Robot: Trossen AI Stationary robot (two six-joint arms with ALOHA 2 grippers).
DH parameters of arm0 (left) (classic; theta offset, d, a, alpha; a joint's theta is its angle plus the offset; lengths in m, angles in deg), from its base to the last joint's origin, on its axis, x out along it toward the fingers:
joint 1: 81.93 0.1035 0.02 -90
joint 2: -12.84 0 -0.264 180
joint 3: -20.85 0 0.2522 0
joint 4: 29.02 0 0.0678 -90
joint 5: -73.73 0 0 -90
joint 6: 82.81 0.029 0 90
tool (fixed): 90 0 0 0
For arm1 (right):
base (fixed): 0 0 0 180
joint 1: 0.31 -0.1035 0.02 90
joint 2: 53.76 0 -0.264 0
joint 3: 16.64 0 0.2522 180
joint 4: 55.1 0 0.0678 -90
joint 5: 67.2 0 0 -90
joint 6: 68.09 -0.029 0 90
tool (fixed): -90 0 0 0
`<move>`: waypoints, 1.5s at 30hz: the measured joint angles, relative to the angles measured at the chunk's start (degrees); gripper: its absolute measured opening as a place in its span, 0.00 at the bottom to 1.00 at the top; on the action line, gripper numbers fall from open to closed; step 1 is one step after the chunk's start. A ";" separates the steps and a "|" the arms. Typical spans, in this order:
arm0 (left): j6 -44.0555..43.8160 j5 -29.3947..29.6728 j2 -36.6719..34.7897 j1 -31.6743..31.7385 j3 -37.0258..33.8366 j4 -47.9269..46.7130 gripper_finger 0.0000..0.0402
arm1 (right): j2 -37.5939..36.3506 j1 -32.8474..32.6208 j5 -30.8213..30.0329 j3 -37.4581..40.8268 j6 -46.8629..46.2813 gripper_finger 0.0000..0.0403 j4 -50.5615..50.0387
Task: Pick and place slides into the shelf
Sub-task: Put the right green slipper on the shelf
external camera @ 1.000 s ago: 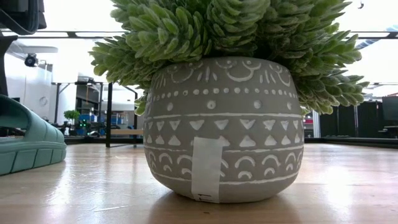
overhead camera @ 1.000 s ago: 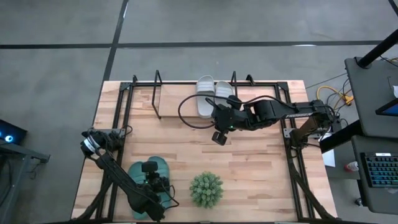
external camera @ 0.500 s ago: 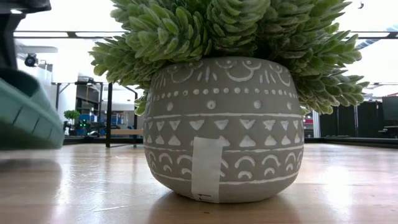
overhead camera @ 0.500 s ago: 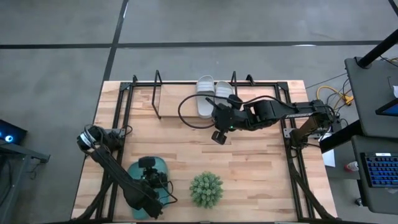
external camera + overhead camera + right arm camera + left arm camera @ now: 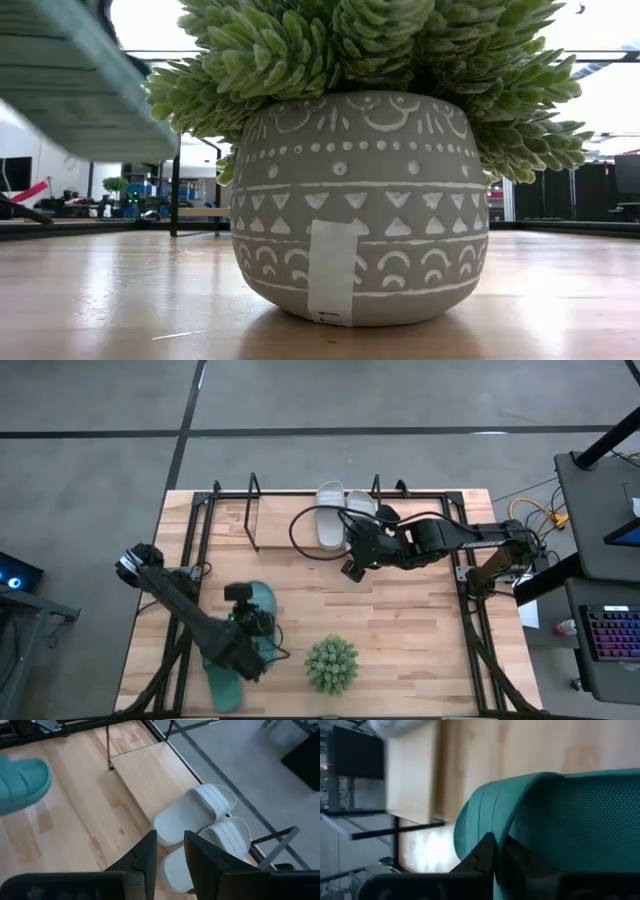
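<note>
High view lower left: left gripper (image 5: 243, 622) jaws clamp the lifted teal slide (image 5: 235, 650); right gripper (image 5: 352, 569) jaws narrowly parted, empty, at centre.

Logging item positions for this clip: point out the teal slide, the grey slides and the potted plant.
teal slide (image 5: 245, 628): high view, toe end beside the left hand.
grey slides (image 5: 200, 812): right wrist view, strap of one slide.
potted plant (image 5: 360, 200): low view, patterned pot wall.

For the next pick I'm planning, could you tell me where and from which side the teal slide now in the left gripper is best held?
The left gripper is shut on the teal slide, lifted off the table. Best hold, I think: the open rear edge of the wide strap, from above, one finger inside the foot opening and one outside. That raised edge is thin enough for the jaws; the sole is too broad.
</note>
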 joint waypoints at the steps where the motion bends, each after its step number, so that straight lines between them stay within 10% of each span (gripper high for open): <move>1: 1.11 0.86 -0.95 0.93 0.00 -0.19 0.00 | -0.01 0.00 -0.22 0.00 0.02 0.22 -0.01; 21: 29.56 15.18 -12.40 21.62 -0.04 6.18 0.00 | -0.75 0.00 -1.15 0.00 -2.86 0.20 0.14; 45: 69.39 12.76 -12.73 48.14 -0.15 40.40 0.00 | -6.99 -0.06 -1.00 -0.02 -4.47 0.17 0.02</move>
